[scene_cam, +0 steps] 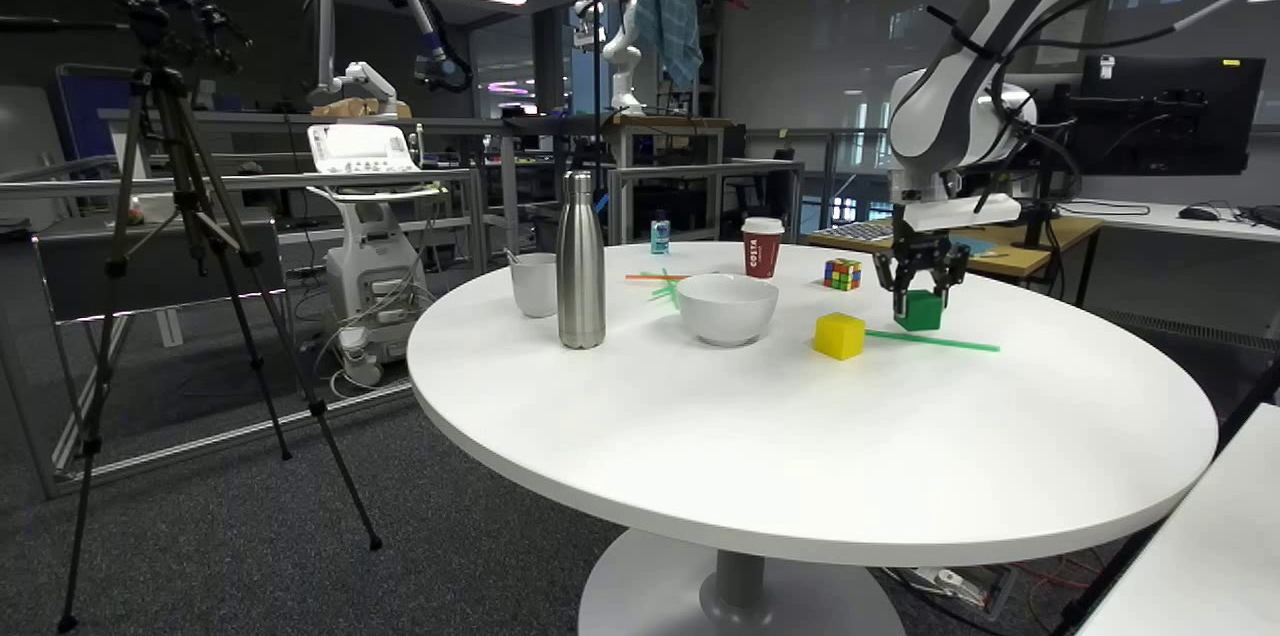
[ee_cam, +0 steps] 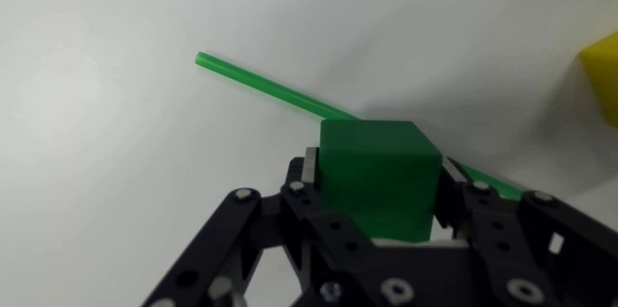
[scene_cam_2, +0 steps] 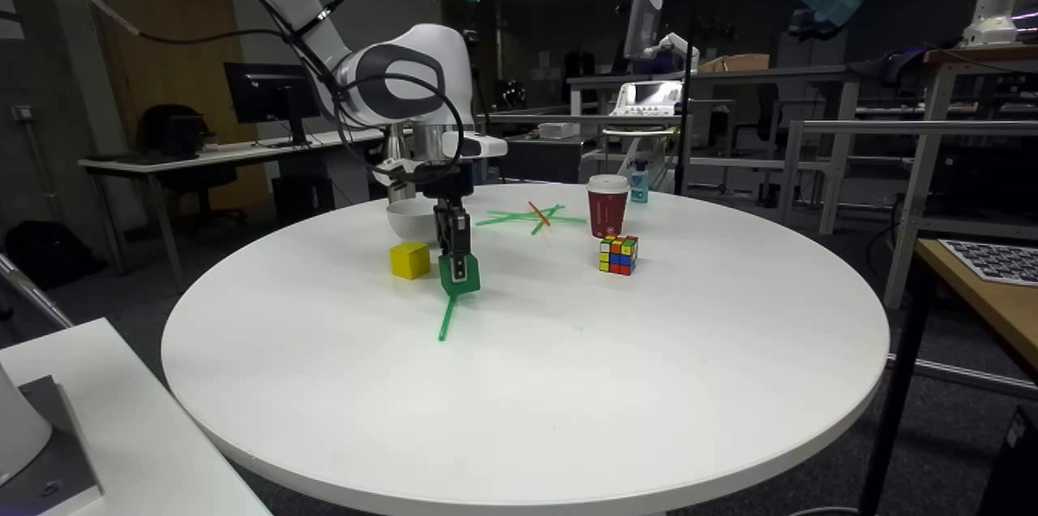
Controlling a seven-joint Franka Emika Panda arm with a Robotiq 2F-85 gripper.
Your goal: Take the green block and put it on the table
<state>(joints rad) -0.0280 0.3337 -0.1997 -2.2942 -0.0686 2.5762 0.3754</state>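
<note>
The gripper (scene_cam: 921, 302) pinches the green block (ee_cam: 381, 186) by two opposite sides, low over the round white desk (scene_cam: 760, 446); whether the block's underside touches the top cannot be told. A thin green stick (scene_cam: 940, 341) lies on the desk there, its middle hidden by the block in the wrist view, and contact between the two is unclear. The yellow block (scene_cam: 838, 336) sits near the green one, apart from it, with the white bowl (scene_cam: 727, 309) close by. Away from the gripper stand a Rubik's cube (scene_cam_2: 619, 255) and a red Costa cup (scene_cam: 763, 249), with a small blue bottle (scene_cam: 660, 236) farther off. Several green sticks (scene_cam_2: 527, 217) and an orange stick (scene_cam_2: 539, 213) lie crossed near the bowl. In an exterior view a steel bottle (scene_cam: 581, 261) stands upright beside a white mug (scene_cam: 535, 286).
</note>
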